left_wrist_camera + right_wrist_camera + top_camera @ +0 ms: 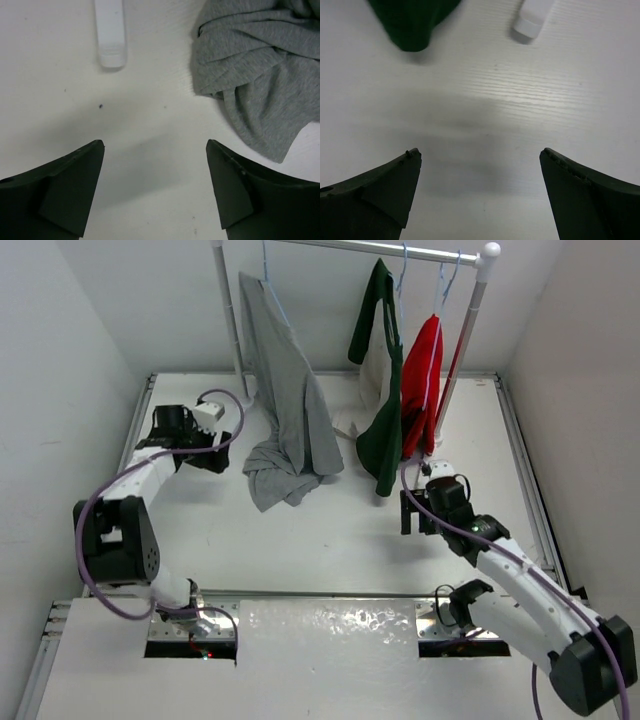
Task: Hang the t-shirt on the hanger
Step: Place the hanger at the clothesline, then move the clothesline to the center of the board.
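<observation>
Fabric of the dark green t-shirt with white front panel (381, 445) hangs top-to-bottom from the thin pale-blue wire hanger (402, 270), upper right-centre; its hem lies just ahead of my right jaws, the nearer pair. They and my left jaws stand apart, empty.

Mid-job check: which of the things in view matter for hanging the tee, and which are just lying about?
Belongs to the job:
- t-shirt, dark green and white, hanging up
- hanger, pale-blue wire, at the shirt's top

Just there:
- grey garment, hanging at the left
- red garment, right beside the t-shirt
- rack rail, which all three hang from
</observation>
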Controlling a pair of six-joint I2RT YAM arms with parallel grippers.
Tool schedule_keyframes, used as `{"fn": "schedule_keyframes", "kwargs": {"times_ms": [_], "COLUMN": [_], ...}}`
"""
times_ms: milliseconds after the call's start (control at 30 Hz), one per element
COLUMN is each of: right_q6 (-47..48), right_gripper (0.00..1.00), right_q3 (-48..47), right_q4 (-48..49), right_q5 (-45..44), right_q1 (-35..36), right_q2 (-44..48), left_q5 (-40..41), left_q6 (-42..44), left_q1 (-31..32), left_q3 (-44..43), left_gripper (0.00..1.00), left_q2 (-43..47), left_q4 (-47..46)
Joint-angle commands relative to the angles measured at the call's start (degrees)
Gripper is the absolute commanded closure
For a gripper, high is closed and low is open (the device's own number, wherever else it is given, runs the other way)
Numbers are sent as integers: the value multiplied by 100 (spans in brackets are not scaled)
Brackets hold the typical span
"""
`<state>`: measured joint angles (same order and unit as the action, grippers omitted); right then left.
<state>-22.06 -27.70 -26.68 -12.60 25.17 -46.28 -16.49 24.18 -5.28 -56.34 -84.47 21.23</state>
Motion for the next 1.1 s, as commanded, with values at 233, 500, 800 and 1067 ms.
{"fn": "schedule_keyframes", "kwargs": {"times_ms": [233,500,800,1067], "right_q6": [-588,-615,-764,-729], "right_gripper": [6,17,37,43], "right_q3": [309,108,-261,-736], "right_q4": [2172,3298,3862,3889], "right_q5": [-762,-445,-58,126], "right_q1": [-741,-978,-1638,-1717], "right_q2": [-1207,-2576,-3984,-5021], "left_q5": [936,1045,735,770], "left_q6": [210,113,104,165], "left_q1": [334,326,326,334], "left_q3": [-1492,-1960,-1837,-1565], "left_gripper": [15,19,51,99], "left_q2": [-1835,-2786,-3040,-3015], "left_q4": [-893,-1113,-1315,-1367]}}
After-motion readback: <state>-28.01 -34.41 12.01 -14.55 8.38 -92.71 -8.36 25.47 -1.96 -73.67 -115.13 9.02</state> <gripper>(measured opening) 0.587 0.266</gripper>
